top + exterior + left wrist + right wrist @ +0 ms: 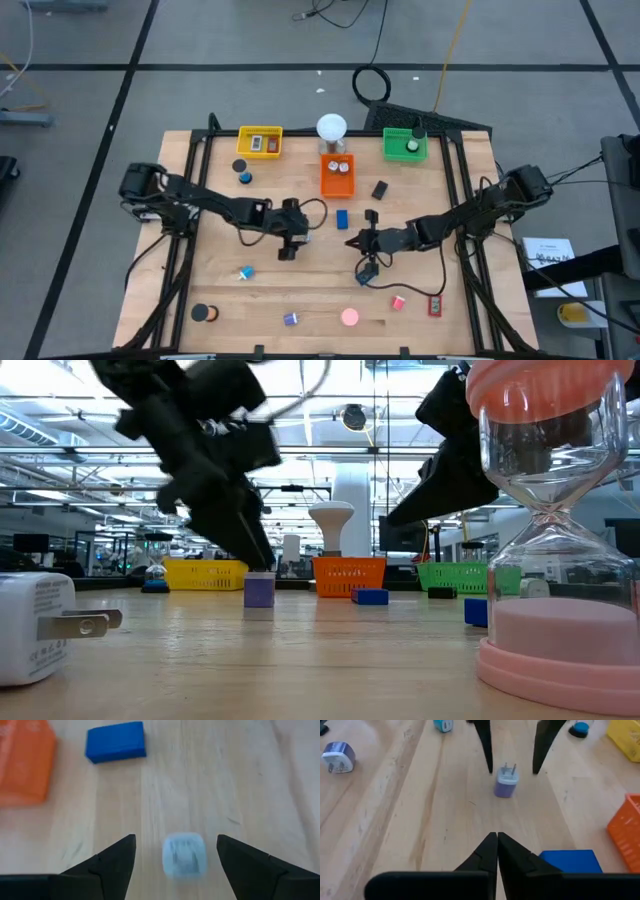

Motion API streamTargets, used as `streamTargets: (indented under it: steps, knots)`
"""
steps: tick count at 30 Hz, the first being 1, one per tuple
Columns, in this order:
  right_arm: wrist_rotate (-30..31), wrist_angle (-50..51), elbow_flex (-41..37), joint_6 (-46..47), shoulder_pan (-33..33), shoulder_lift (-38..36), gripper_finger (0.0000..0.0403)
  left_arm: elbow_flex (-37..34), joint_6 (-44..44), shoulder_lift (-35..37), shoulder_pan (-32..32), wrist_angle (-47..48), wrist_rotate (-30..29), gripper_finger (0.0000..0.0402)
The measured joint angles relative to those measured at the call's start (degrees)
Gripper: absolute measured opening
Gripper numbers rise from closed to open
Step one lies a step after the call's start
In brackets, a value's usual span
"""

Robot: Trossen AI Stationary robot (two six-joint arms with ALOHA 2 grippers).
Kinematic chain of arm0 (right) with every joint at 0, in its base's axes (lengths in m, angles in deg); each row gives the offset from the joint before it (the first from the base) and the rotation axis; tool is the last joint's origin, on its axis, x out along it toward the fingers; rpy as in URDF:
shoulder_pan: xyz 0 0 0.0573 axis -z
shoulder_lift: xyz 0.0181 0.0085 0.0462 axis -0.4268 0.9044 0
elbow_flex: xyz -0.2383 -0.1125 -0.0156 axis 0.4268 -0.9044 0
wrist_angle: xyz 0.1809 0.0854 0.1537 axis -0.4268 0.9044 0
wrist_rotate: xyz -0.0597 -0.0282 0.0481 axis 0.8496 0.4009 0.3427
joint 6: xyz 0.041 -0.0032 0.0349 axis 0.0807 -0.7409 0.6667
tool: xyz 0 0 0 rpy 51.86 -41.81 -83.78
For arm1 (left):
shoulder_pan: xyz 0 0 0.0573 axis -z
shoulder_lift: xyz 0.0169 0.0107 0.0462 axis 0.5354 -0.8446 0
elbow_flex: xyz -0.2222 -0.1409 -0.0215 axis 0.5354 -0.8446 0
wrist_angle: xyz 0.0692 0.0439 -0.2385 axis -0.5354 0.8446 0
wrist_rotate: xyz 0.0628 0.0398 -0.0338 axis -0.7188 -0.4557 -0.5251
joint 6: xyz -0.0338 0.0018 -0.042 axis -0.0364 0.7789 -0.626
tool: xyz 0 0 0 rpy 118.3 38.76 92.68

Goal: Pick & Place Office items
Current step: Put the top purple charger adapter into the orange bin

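While the small purple plug (pixel 506 782) stands on the pale wooden table (pixel 300 290) between the spread fingers of the left gripper (pixel 175 855), the right gripper (pixel 496 851) is pressed together and holds nothing. Behind, perhaps a large hall.
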Motion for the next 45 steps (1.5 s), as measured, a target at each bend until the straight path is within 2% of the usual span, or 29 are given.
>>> streamTargets:
  steps: [7,19,25,29,32,38,45]
  knots:
    - [0.03,-1.19,0.03,-1.05,0.00,-0.02,0.0002,2.66,2.31,-4.14,0.06,2.72,0.13,0.0243]
    - [0.01,-1.52,-0.01,-1.09,0.00,0.01,0.0002,2.84,1.98,-3.47,0.02,3.59,0.02,0.0136]
    - [-0.02,-2.07,-0.01,-1.07,0.00,0.01,0.0002,5.44,-0.01,-0.39,-2.63,4.48,-0.08,0.0137]
    - [-0.02,-2.44,-0.01,-1.09,0.00,0.01,0.0002,10.00,-1.32,1.54,-7.19,7.25,-0.10,0.0143]
    - [-0.03,-2.77,-0.01,-1.09,0.00,0.01,0.0002,14.29,0.79,1.38,-11.22,10.63,-0.05,0.0140]
    - [-0.04,-2.79,-0.01,-1.08,0.00,0.01,0.0002,21.11,7.64,-3.04,-17.86,10.63,5.20,0.0137]
    - [-0.15,-2.63,-0.01,-1.07,0.00,0.01,0.0002,26.97,13.32,-12.47,-21.79,11.54,7.95,0.0137]
